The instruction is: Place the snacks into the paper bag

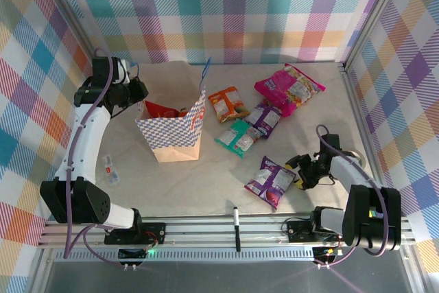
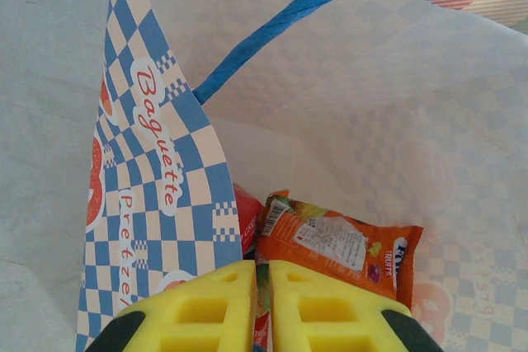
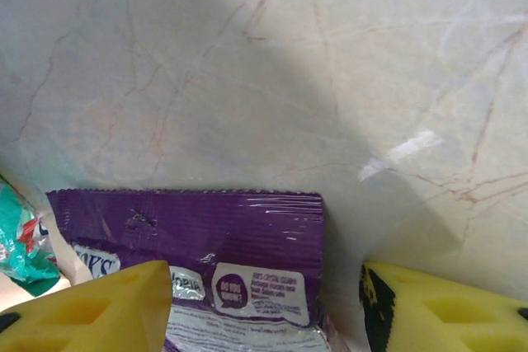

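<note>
Checked paper bag [image 1: 175, 135] at nine o'clock, two shiny packets [image 2: 338, 241] inside, five snacks [image 1: 289, 87] on bench [image 1: 206, 193], left jaws pressed together, right jaws spread

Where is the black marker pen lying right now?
In the top view the black marker pen lies across the metal rail at the near edge, about centre, slightly left of the nearest purple packet.

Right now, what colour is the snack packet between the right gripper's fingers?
The shiny crinkly packet is purple with white labels; best in right wrist view.
</note>
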